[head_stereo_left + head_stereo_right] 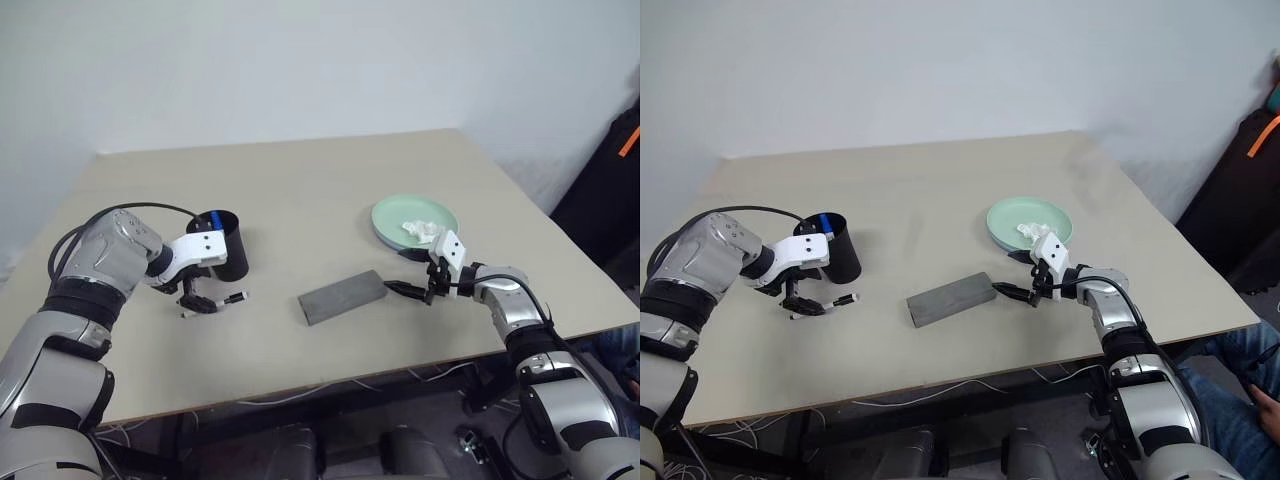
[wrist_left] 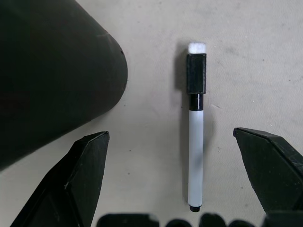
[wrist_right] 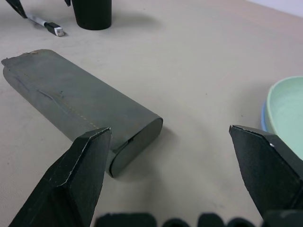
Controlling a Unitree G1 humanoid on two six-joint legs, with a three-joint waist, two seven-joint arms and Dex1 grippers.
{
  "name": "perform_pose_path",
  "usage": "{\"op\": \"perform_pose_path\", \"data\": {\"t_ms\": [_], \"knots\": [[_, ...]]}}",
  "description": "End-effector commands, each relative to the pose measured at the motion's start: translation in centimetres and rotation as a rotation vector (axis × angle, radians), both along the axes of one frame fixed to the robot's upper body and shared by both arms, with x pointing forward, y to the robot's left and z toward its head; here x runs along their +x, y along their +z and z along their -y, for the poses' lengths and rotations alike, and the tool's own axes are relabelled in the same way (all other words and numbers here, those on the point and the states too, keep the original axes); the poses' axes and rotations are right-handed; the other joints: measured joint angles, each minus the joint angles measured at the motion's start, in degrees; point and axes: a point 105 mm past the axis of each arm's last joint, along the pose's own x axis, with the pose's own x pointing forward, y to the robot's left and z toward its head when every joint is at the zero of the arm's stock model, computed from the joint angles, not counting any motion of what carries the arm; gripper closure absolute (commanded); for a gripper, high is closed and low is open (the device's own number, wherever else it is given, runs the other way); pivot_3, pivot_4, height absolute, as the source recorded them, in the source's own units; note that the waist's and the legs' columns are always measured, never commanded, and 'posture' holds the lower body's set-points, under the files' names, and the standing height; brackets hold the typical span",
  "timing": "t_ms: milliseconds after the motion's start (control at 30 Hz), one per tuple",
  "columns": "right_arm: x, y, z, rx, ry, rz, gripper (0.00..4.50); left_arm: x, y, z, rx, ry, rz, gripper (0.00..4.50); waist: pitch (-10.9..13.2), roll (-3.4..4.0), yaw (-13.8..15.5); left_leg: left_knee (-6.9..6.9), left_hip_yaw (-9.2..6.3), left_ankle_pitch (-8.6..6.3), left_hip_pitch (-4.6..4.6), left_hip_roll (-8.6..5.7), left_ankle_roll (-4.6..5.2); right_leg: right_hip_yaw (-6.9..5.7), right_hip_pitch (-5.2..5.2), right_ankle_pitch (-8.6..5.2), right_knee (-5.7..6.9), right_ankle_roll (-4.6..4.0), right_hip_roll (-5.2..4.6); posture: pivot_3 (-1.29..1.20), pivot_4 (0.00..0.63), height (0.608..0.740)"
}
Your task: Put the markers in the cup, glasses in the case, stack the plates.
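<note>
The black cup (image 1: 224,246) stands at the left with a blue-capped marker (image 1: 216,215) upright inside it. A black-capped marker (image 2: 195,142) lies flat on the table right beside the cup. My left gripper (image 1: 195,302) points down over this marker, open, one finger on each side and clear of it. The grey case (image 1: 342,296) lies shut at mid-table. My right gripper (image 1: 412,290) hovers open just beyond the case's right end, holding nothing. The mint green plate (image 1: 400,212) rests on the light blue plate (image 3: 262,118). The glasses are out of view.
A small white tissue wad (image 1: 420,229) lies in the green plate, close behind my right gripper. The beige table (image 1: 300,180) has free room at the back and centre. Its front edge runs close below both arms. A dark bag (image 1: 610,190) stands off the table's right side.
</note>
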Motion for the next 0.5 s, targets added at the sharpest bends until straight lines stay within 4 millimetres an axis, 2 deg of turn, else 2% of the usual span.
{"op": "perform_pose_path", "data": {"t_ms": [33, 400, 500], "knots": [[0.6, 1.8, 0.1, 0.012, -0.008, 0.069, 0.16, -0.2, 0.4, -0.2, 0.018, -0.032, -0.013, 0.03, 0.0, 0.00, 0.0, 0.00, 0.00, 0.00, 0.00, 0.00, 0.00, 0.00, -0.01, 0.00, 0.00, 0.00, 0.00, 0.00, 0.000, 0.738], [0.7, 1.7, -0.2, 0.014, -0.005, 0.069, 0.16, -1.3, -1.4, -1.0, 0.044, -0.024, -0.128, 0.03, 0.0, 0.01, 0.0, 0.02, 0.00, 0.00, 0.03, 0.01, 0.00, 0.01, 0.01, 0.00, 0.05, 0.00, 0.01, 0.00, 0.000, 0.738], [0.7, 1.7, -0.1, 0.015, -0.007, 0.071, 0.16, -1.4, -1.6, -0.8, 0.029, -0.023, -0.145, 0.64, 0.0, 0.01, 0.0, 0.05, -0.01, 0.00, 0.05, 0.01, 0.00, 0.01, 0.03, 0.02, 0.09, -0.01, 0.00, 0.00, 0.000, 0.738]]}}
